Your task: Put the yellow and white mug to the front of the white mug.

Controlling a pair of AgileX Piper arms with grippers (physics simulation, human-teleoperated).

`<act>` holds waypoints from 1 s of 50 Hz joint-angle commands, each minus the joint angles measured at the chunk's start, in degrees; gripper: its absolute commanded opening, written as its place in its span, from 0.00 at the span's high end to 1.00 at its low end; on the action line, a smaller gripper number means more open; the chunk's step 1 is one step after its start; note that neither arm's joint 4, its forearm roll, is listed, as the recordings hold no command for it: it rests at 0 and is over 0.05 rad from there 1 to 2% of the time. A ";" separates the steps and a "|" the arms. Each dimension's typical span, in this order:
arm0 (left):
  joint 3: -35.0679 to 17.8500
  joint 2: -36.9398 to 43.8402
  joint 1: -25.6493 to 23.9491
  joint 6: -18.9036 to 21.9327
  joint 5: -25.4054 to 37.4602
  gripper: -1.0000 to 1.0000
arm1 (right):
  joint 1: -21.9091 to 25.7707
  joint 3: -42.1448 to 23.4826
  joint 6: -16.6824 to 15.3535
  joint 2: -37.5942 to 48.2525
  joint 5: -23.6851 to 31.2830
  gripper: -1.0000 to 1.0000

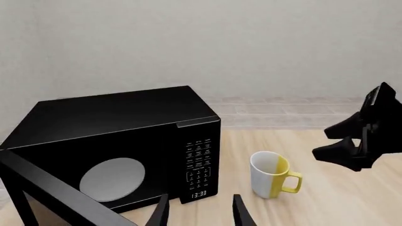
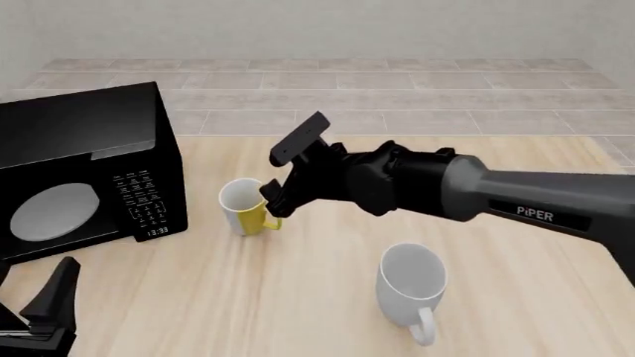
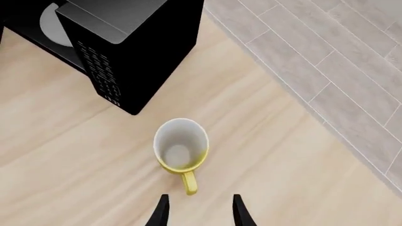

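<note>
The yellow and white mug (image 2: 241,206) stands upright on the table just right of the microwave, its yellow handle (image 3: 188,183) pointing toward my right gripper. In the left wrist view the mug (image 1: 270,173) shows one white and one yellow side. My right gripper (image 2: 274,196) hovers open over the handle, its fingers (image 3: 161,213) apart and holding nothing. The larger white mug (image 2: 409,281) stands upright nearer the front, to the right, handle toward the front edge. My left gripper (image 2: 47,309) is low at the front left, open and empty, far from both mugs.
A black microwave (image 2: 85,160) with its door (image 1: 44,188) swung open fills the table's left side, close to the small mug. The right arm (image 2: 516,197) stretches across the table's right half. Beyond the far table edge lies tiled floor (image 2: 397,89).
</note>
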 commanded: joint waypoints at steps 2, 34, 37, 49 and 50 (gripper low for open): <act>0.00 0.00 0.00 0.00 0.00 0.00 | 0.59 -2.77 0.96 5.11 -0.57 0.00; 0.00 0.00 0.00 0.00 0.00 0.00 | 0.06 -2.51 4.53 13.34 -5.06 0.00; 0.00 0.00 0.00 0.00 0.00 0.00 | 0.10 -2.37 4.62 13.71 -5.30 0.00; 0.00 0.00 0.00 0.00 0.00 0.00 | 0.28 -1.48 6.10 16.01 -7.24 0.00; 0.00 0.00 0.00 0.00 0.00 0.00 | 0.29 -1.48 6.12 16.15 -7.26 0.00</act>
